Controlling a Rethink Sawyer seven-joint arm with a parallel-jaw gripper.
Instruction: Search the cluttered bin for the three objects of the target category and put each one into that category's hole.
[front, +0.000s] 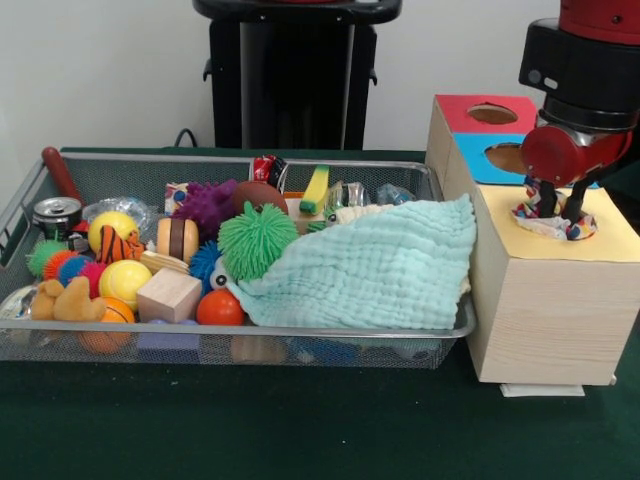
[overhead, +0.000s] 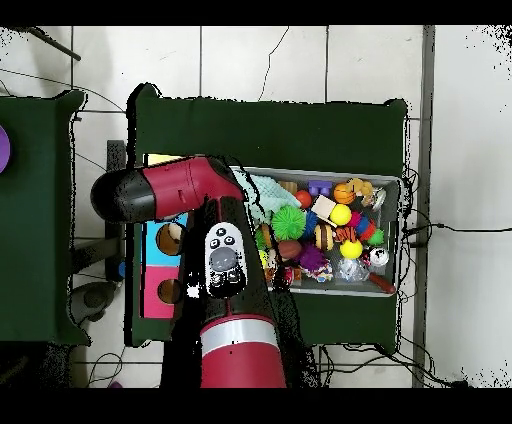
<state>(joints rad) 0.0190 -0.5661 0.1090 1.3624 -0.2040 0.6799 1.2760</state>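
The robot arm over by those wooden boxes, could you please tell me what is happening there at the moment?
The Sawyer's gripper is over the yellow-topped box, with its fingers down at the hole. A confetti-print wrapper sits bunched at that opening, between the fingers, not yet dropped through. The wire bin beside the box is full of toys, with a mint quilted cloth draped over its right end.

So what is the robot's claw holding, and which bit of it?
The gripper pinches a small crumpled multicoloured plastic wrapper by its bunched-up top, right over the round hole in the yellow-topped wooden box.
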